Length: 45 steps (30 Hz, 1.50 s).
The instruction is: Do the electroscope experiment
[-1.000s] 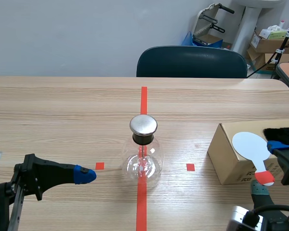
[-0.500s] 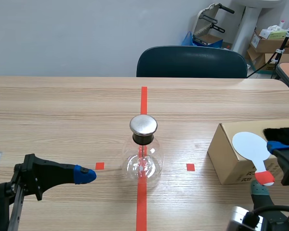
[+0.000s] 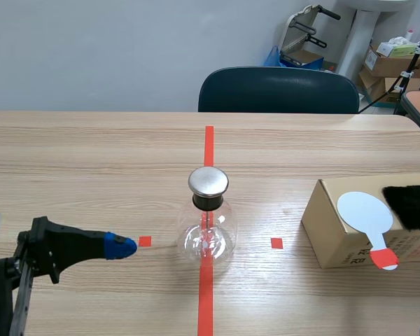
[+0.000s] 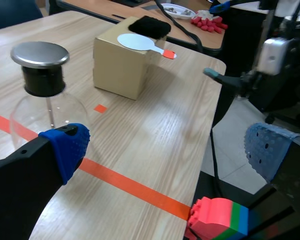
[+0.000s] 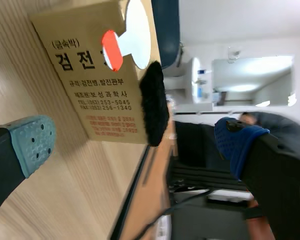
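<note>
Right, nothing is gripped yet. The left gripper sits low over the table just left of the flask, fingers spread wide with nothing between them. The right gripper is out of the scene view, somewhere right of the flask, fingers likewise parted and empty, with the box's labelled side ahead of it. The flask stands upright on the red tape line with its metal cap on top. The box is right of the flask, well apart. The paddle lies flat on the box top, its red handle overhanging the edge on the robot's side. The fur is on the same top, on the side away from the flask. The step in hand looks like fetching the paddle with the right gripper. To do it well, probably come at the overhanging handle and pinch only the red tip. Keep the pads off the white disc, since touching it would likely bleed charge. Lift straight up so the light box isn't dragged. Then rub the disc on the fur with firm strokes, without pushing the fur off the box. Carry it toward the flask slowly, bringing the disc to the cap from above. The glass is round and likely easy to tip, so no sideways shove. The left gripper is close enough to steady the flask if needed, but should keep clear of the cap.
</note>
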### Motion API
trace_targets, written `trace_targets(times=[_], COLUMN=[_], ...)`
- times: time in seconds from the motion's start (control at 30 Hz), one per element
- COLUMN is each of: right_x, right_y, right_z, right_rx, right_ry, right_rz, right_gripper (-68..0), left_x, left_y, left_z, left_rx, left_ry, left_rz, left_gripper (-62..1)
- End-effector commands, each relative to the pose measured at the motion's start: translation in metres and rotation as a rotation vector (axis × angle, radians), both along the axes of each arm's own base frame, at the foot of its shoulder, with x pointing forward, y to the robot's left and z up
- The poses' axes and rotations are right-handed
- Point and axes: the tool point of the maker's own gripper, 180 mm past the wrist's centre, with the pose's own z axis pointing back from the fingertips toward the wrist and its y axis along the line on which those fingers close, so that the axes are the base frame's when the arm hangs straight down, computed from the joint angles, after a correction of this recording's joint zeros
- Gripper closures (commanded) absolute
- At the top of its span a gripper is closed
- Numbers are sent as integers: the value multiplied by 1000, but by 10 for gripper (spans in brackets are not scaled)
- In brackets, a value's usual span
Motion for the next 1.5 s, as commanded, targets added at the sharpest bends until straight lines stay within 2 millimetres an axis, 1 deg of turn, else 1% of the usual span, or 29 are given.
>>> trace_targets(times=[0.0, 0.1, 0.17, 0.33, 0.47, 0.57, 0.63, 0.7, 0.83, 0.9, 0.97, 1.1, 1.3, 1.37, 1.47], right_x=[15, 33, 46, 74, 85, 92, 98, 106, 119, 123, 125, 122, 114, 107, 103], right_y=[1, 0, 3, 25, 49, 64, 71, 76, 89, 97, 106, 127, 146, 154, 160], right_z=[19, 38, 51, 88, 115, 127, 132, 135, 132, 129, 128, 119, 103, 101, 100], right_rx=[58, 236, 348, 617, 804, 897, 938, 963, 966, 966, 969, 963, 948, 945, 947], right_ry=[-41, -31, -10, 62, 122, 181, 225, 248, 292, 314, 333, 404, 488, 519, 534], right_rz=[9, -14, -7, 66, 167, 224, 246, 252, 254, 256, 270, 299, 307, 342, 365], right_gripper=[-679, -679, -679, -679, -679, -679, -679, -679, -679, -679, -679, -679, -679, -679, -679], left_x=[6, 18, 28, 55, 71, 77, 81, 85, 90, 91, 94, 101, 106, 107, 109], left_y=[-2, 4, 9, 26, 43, 55, 63, 69, 78, 79, 82, 89, 101, 105, 108], left_z=[11, 17, 22, 31, 38, 42, 41, 36, 27, 26, 29, 41, 45, 47, 54], left_rx=[-39, -53, -62, -56, -65, -62, -46, -4, 94, 152, 202, 264, 320, 356, 369], left_ry=[-15, -26, -37, -115, -161, -185, -186, -173, -140, -147, -164, -198, -155, -166, -200], left_rz=[16, 61, 92, 235, 351, 413, 452, 488, 537, 550, 583, 658, 745, 768, 798], left_gripper=[-623, -623, -623, -623, -623, -623, -623, -623, -623, -623, -623, -623, -623, -623, -623])
